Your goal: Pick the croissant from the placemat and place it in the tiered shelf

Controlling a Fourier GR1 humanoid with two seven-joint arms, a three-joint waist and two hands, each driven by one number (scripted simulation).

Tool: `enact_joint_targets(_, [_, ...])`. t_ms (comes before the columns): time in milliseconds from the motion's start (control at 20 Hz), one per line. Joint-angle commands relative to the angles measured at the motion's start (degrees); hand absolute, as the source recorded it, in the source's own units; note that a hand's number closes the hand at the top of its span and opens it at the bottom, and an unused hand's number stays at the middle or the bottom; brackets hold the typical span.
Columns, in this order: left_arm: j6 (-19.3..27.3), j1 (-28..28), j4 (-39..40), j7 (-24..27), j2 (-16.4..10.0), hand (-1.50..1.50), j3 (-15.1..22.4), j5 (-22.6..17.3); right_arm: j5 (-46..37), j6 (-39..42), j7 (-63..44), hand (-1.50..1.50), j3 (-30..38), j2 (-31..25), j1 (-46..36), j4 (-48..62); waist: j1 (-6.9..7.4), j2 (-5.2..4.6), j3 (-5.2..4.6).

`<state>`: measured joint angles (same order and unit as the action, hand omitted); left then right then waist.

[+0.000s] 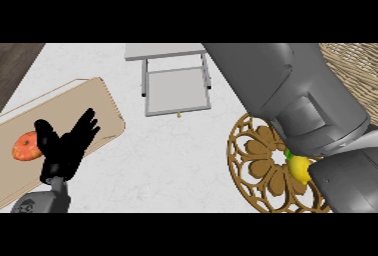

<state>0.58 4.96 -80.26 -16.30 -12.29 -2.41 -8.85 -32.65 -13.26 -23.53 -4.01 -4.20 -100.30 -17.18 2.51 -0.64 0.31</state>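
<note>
Left hand (65, 145) spread beside the apple (26, 146); right hand hidden behind its grey forearm (295, 95) above the placemat (255, 165), state untellable.

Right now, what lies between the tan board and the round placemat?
In the head view, only bare white counter lies between the tan board and the round placemat; the tiered shelf stands farther back.

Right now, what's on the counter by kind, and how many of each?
Fruit: 2 (red-orange fruit, yellow fruit partly behind the right forearm)
Mats: 1 (round placemat)
Wicker basket: 1
Cutting board: 1
Tiered shelf: 1
Croissant: 0 in view
Total: 6
</note>
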Motion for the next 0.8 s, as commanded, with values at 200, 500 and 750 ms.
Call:
enact_joint_targets(200, [0.23,0.21,2.91,-0.94,0.91,0.00,0.50,0.70,5.58,-8.16,-1.49,-1.50,8.01,-0.23,-1.29,-0.71,-0.22,-0.25,-0.42])
enact_joint_targets(500, [-1.11,-2.20,2.79,1.20,1.30,0.00,1.00,0.81,11.80,-13.57,-0.13,-1.50,15.08,0.57,-1.55,-2.98,0.09,-0.21,-0.44])
enact_joint_targets(750, [-1.23,-1.56,4.17,0.89,0.97,0.00,0.13,0.59,15.29,-16.39,3.69,-1.50,19.42,-2.53,0.30,-5.04,-0.73,-0.13,-0.41])
